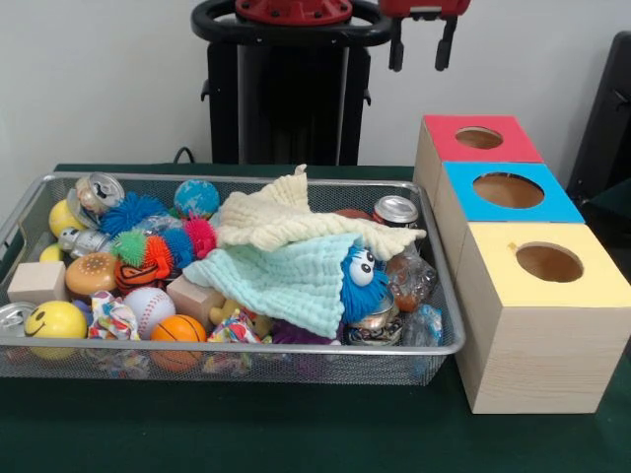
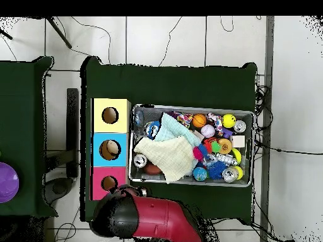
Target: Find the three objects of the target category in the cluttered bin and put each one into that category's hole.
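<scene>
Front view: my tool (image 1: pixel 422 44) hangs released above; I'd lift the pale-green muslin cloth (image 1: pixel 286 281) off the wire-mesh bin (image 1: pixel 246 347) first.

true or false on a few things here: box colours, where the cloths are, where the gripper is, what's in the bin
1. The three wooden boxes have red, blue and yellow tops, each with a round hole. True.
2. The gripper is down inside the mesh bin. False: it hangs high above the table, clear of the bin.
3. Two cloths lie over the middle of the clutter. True.
4. The baseball sits on the yellow box. False: it is in the bin.
5. The gripper holds a can. False: its jaws are open, holding nothing.
</scene>
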